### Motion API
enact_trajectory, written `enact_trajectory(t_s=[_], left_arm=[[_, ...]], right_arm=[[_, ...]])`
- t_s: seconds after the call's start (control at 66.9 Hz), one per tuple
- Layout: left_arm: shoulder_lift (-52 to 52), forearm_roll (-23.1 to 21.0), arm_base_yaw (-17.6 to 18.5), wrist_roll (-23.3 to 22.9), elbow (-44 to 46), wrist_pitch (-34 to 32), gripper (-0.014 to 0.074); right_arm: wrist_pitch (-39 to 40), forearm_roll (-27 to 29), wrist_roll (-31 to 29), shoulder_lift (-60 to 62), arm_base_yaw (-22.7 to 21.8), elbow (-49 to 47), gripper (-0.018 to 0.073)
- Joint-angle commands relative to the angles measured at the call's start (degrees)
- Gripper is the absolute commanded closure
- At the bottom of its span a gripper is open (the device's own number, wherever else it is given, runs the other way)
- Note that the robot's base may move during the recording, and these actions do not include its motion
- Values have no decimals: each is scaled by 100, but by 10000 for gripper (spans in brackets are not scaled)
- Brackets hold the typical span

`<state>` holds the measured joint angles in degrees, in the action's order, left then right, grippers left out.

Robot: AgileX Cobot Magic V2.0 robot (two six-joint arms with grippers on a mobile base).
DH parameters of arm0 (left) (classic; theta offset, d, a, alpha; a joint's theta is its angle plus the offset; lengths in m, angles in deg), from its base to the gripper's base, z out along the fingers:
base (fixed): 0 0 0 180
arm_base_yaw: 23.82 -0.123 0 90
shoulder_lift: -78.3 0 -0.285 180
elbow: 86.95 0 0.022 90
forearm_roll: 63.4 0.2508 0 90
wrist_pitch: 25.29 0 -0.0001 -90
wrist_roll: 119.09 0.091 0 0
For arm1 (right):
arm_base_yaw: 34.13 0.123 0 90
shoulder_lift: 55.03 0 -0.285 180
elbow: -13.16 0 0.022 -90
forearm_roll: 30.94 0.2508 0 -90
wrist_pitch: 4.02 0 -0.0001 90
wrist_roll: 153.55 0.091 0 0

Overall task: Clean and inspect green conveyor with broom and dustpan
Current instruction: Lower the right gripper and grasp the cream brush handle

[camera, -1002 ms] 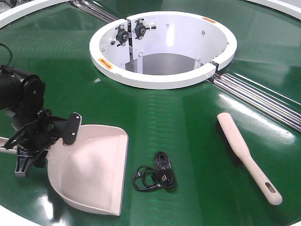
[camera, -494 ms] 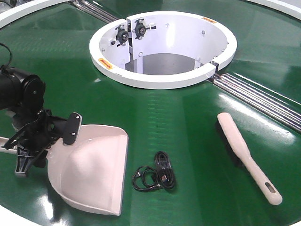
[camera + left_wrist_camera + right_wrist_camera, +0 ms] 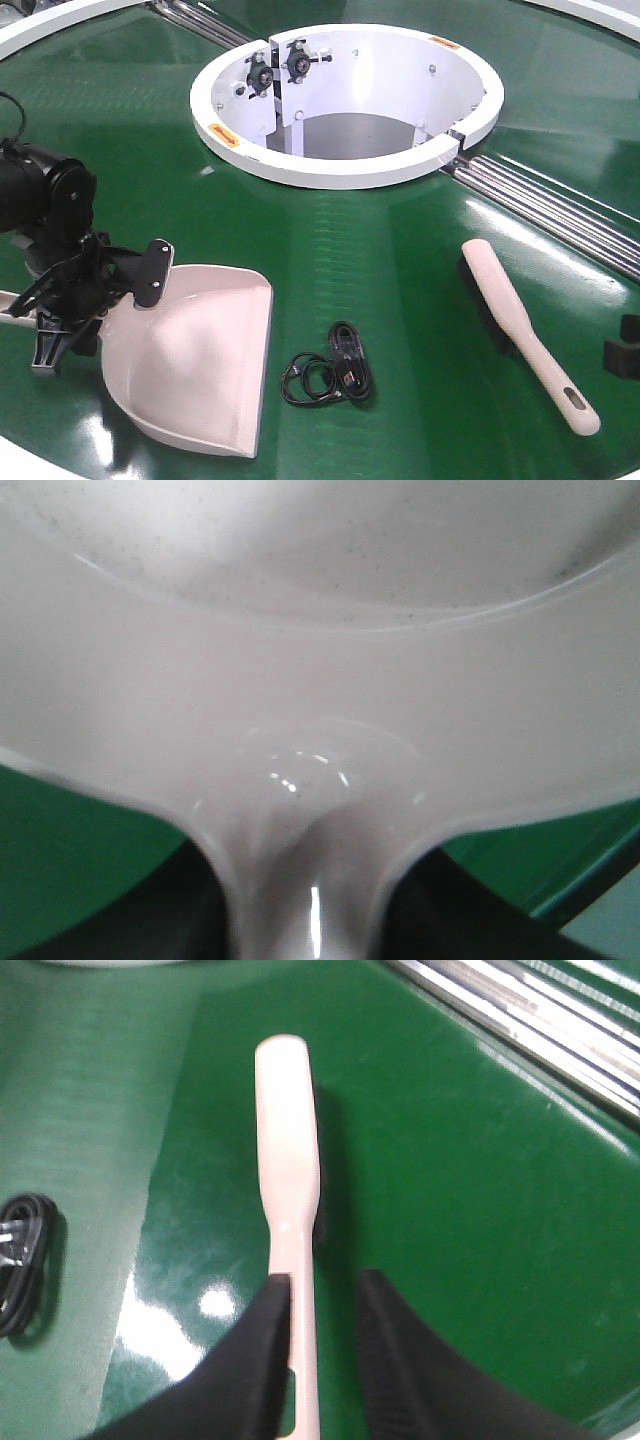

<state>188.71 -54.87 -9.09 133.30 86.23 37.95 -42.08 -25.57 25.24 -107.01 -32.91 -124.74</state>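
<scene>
STEP judged: grasping broom [image 3: 520, 330] | left tool [image 3: 310, 910] held dustpan [image 3: 200, 360] handle, pan at 8 o'clock on green conveyor [image 3: 400, 280] | right tool [image 3: 322, 1355] gaped short of broom handle, 4 o'clock | NEXT: needed reaching the handle, closing squarely, then lifting.

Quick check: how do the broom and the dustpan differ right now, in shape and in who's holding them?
The dustpan is a wide scoop; the broom is long, narrow, dark-bristled. The left hand looks closed on the dustpan's handle; the right hand, open, has not yet reached the broom's handle. Both are pale beige plastic resting on the green conveyor.
</scene>
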Motion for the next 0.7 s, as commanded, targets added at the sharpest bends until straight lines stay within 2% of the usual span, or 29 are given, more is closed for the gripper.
enact_trajectory(t_s=[0.0,0.09,0.239,0.344,0.464,0.688], left_arm=[[-214,-21,53,-61,159,-69,604],[-214,-21,53,-61,159,-69,604],[-214,-21,53,-61,159,-69,604],[-214,-21,53,-61,159,-69,604],[-214,-21,53,-61,159,-69,604],[-214,-21,53,-61,159,-69,604]], right_arm=[[48,-15,-82,-362,-22,-501,237],[-159,-15,-82,-752,-22,-830,134],[-503,111,-109,-1478,64,-1370,32],[-860,54,-340,-2038,377,-1728,8],[-1186,-29,-286,-2712,646,-2106,10],[-1740,-157,-48,-3840,652,-2642,10]])
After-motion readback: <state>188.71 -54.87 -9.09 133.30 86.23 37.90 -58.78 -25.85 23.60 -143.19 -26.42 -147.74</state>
